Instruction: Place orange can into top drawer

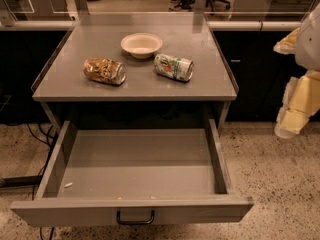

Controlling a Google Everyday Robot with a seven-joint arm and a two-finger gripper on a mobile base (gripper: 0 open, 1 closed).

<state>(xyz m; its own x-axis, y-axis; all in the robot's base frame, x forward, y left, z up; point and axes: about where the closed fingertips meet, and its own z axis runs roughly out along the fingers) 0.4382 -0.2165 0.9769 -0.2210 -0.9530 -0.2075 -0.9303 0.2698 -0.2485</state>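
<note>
The orange can (104,71) lies on its side on the left part of the grey countertop (135,86), its shiny end facing right. The top drawer (135,164) is pulled fully open below the counter, and its front panel carries a dark curved handle (135,217). Inside it are only a few small crumbs. My gripper (292,119) hangs at the far right edge of the view, off the side of the cabinet, well above the height of the counter's front edge. It is far from the can and holds nothing that I can see.
A white and green can (173,66) lies on its side to the right of the orange can. A white bowl (142,44) stands behind and between the two cans. Dark cabinets flank the unit, and cables run on the speckled floor at the left.
</note>
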